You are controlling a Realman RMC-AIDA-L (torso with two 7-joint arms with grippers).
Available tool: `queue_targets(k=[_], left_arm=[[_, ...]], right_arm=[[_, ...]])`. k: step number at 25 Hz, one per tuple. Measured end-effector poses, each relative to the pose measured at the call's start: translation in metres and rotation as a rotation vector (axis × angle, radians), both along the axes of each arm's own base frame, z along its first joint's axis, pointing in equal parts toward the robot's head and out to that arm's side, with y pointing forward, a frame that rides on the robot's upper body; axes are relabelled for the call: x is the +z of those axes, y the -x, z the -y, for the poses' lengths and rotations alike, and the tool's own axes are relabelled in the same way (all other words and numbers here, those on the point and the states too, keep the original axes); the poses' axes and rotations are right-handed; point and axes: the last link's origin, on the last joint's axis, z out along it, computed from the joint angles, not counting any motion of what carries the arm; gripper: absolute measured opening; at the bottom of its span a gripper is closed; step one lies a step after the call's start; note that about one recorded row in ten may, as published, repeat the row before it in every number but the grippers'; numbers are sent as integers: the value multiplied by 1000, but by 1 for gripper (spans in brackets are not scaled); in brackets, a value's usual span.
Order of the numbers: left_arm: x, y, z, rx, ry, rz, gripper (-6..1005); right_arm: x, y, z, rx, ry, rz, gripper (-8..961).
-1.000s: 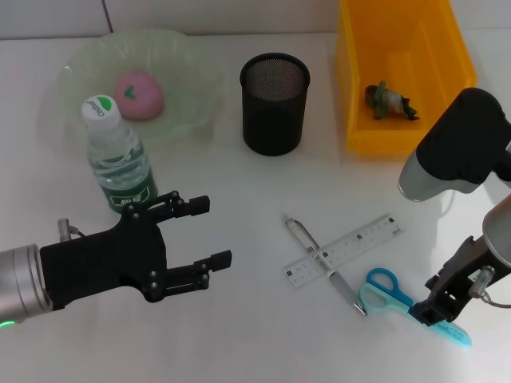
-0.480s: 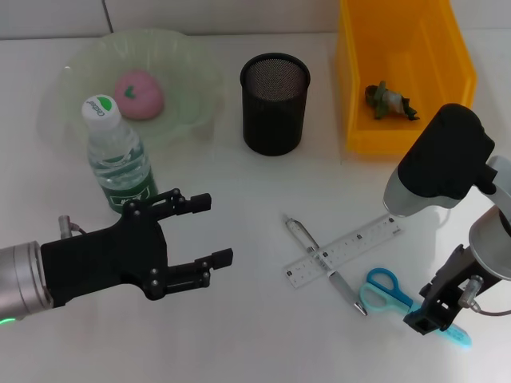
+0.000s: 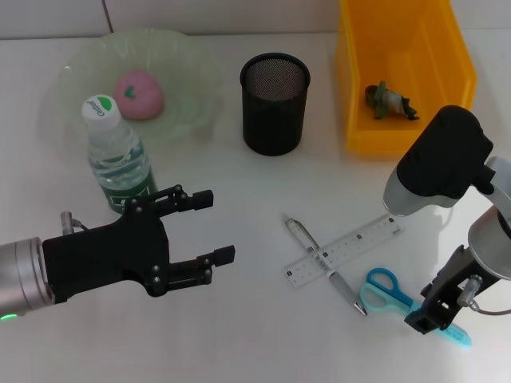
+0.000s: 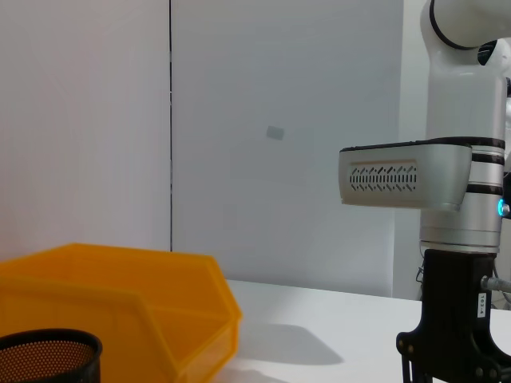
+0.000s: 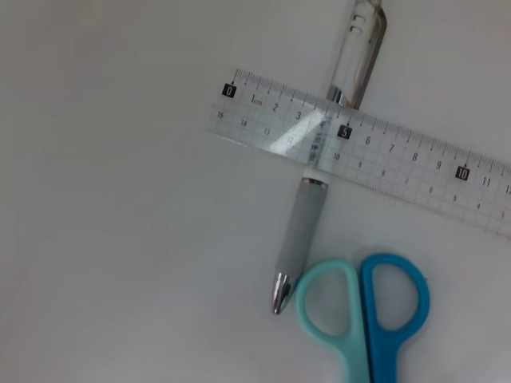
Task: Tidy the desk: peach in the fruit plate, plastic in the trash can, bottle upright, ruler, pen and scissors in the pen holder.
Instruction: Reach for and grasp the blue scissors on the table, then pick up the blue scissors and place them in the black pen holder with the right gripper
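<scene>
My right gripper (image 3: 435, 315) hovers over the scissors (image 3: 399, 301) near the desk's (image 3: 239, 335) front right corner, jaws unreadable; my left gripper (image 3: 209, 227) hangs open beside the upright bottle (image 3: 116, 155).

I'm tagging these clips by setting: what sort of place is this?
Probably a lab desk staged as an office: white tabletop against a bare wall, stationery such as a ruler and scissors, and a mesh pen holder.

I am working in what looks like a robot lab or test room: a plain white desk (image 3: 239, 335) set against a bare grey panelled wall (image 4: 239, 120), with staged office bits such as a mesh pen holder (image 3: 275, 102) and an orange bin (image 3: 403, 72).
</scene>
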Motion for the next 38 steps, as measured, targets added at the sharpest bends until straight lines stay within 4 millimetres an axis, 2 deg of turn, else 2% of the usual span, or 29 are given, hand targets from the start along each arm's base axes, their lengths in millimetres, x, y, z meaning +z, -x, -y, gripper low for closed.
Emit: queue_targets(k=[8,22,27,31,38], left_arm=[[0,0,0,-2,1,-1,765],[-1,-1,1,-7,6,5,765],[-1,-2,1,-8,8,4,765],[-1,-2,1,-8,7,4,765],[-1,-1,1,-8,6,5,765]], right_arm=[[-3,-2,0,-13,13,12,438],[-6,-3,2,12,17,54,346],[-7,-3,2,12,17,47,248],[-9,-5,2,7,20,48,222],[-3,5,3,21,-1,-12,221]])
